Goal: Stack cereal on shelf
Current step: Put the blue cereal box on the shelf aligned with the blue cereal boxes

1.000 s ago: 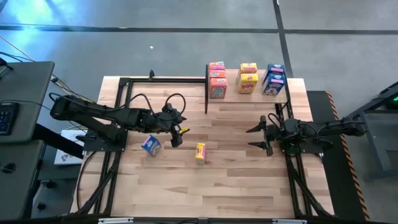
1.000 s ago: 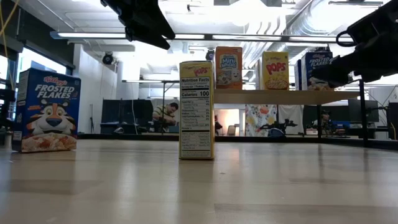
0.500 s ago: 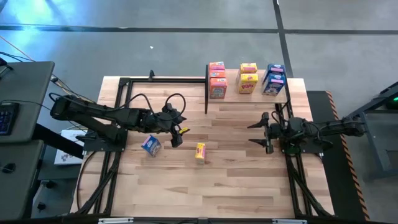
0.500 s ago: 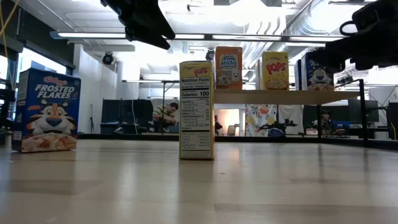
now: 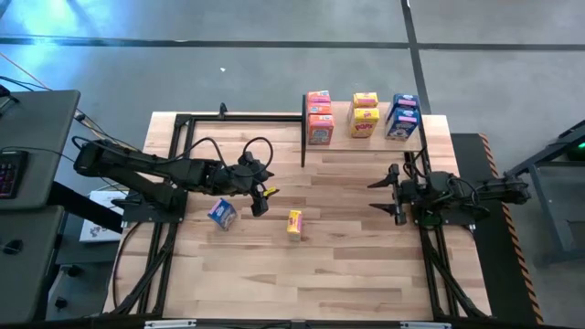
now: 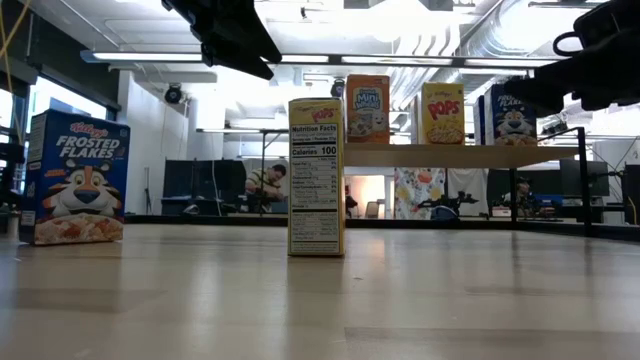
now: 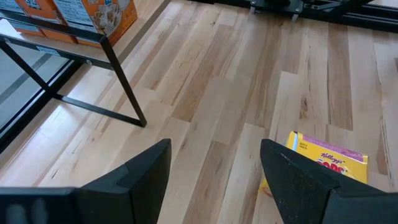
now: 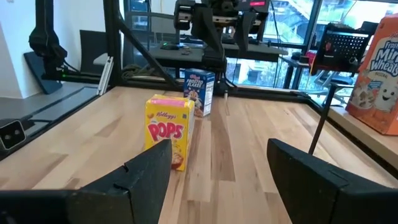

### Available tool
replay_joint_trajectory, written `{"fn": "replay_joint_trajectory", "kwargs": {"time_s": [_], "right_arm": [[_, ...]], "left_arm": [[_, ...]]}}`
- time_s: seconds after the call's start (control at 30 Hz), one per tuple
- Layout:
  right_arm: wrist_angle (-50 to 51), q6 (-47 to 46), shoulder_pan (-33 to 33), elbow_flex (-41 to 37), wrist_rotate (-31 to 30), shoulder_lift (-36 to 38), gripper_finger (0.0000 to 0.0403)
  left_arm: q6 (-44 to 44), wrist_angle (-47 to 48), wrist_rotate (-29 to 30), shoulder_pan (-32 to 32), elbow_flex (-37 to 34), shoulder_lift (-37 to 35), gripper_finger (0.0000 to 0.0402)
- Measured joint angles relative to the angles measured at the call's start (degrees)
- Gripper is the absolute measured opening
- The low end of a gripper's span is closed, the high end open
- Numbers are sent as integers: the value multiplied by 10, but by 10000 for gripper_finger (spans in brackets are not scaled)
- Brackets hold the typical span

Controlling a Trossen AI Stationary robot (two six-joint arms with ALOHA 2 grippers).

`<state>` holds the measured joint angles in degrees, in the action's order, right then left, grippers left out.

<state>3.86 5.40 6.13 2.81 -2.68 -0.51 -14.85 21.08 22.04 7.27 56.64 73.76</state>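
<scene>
The shelf (image 5: 366,139) stands at the table's far right on thin black posts. It carries an orange-pink cereal stack (image 5: 319,119), a yellow one (image 5: 365,115) and a blue one (image 5: 402,117). A blue cereal box (image 5: 222,213) and a yellow one (image 5: 294,223) stand upright on their bottoms on the tabletop. My left gripper (image 5: 263,199) hovers open between them, above the table; the yellow box (image 7: 326,165) is just beyond its fingers. My right gripper (image 5: 375,195) is open and level near the right edge, facing the yellow box (image 8: 169,130) and the blue one (image 8: 199,92) behind it.
A black metal frame (image 5: 238,117) runs along the table's far and side edges. The shelf's slanted black brace (image 7: 127,93) reaches the tabletop near my left gripper. Bare wood lies between the two arms and along the near edge (image 5: 302,292).
My right gripper has drawn back a little toward the table's right edge, rising and tipping toward level; in the low view it now sits higher and covers the upper part of the blue box on the shelf. Its fingers stay open. The boxes have not moved.
</scene>
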Motion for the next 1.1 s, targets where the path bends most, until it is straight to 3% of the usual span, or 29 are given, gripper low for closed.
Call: {"fn": "replay_joint_trajectory", "kwargs": {"time_s": [0.87, 1.1], "right_arm": [[13, -40, 0, 1, -7, -2, 257], [14, -39, 0, 1, -7, -2, 257]], "left_arm": [[1, 0, 0, 0, 0, 0, 239], [50, -49, 1, -5, 0, 0, 239]]}}
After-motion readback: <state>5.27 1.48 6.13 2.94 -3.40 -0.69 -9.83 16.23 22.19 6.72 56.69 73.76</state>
